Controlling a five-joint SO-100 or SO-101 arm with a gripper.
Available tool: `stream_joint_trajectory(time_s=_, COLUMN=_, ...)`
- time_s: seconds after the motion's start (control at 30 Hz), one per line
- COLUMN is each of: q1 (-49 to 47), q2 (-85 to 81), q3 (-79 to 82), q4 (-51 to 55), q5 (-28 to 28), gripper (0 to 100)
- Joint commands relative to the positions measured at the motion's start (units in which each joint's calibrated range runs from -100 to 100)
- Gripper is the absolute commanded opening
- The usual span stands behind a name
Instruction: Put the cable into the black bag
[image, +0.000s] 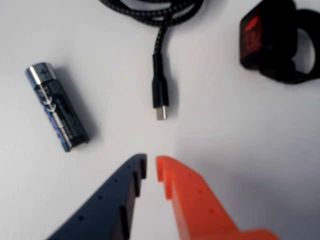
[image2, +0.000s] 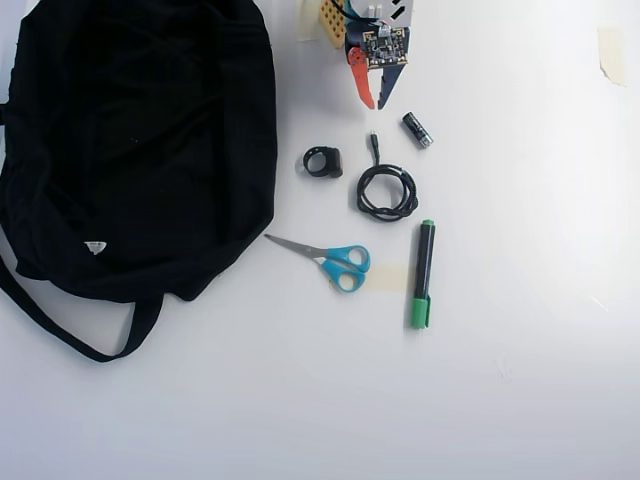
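Observation:
The cable (image2: 386, 215) lies as a small black coil on the white table, its straight plug end toward the arm. In the wrist view the braided cable (image: 160, 85) runs down from the top edge, and its metal tip stops a short way ahead of my gripper (image: 151, 166). The dark blue and orange jaws stand almost together with only a thin slit, and nothing is between them. From overhead my gripper (image2: 376, 104) hovers at the top centre, just above the plug. The black bag (image2: 140, 140) fills the left side, straps trailing toward the bottom left, far from the gripper.
A black battery (image: 57, 106) lies left of the plug in the wrist view, a black ring-shaped clip (image: 280, 40) to the right. Overhead, blue-handled scissors (image2: 335, 262) and a green marker (image2: 424, 272) lie below the coil.

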Motion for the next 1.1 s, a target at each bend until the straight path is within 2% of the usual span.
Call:
stream_joint_trajectory(time_s=0.0, q1=-0.26, q2=-0.42, q3=5.27, q4=0.27, q5=-0.36, gripper=2)
stream_joint_trajectory(time_s=0.1, q1=-0.34, q2=-0.5, q3=9.67, q4=-2.58, q5=0.06, gripper=2)
stream_joint_trajectory(time_s=0.6, q1=-0.34, q2=-0.58, q3=9.4, q4=-3.44, q5=0.0, gripper=2)
stream_joint_trajectory(time_s=1.07, q1=-2.13, q2=0.75, q3=8.05, q4=-30.65, q5=0.0, gripper=2)
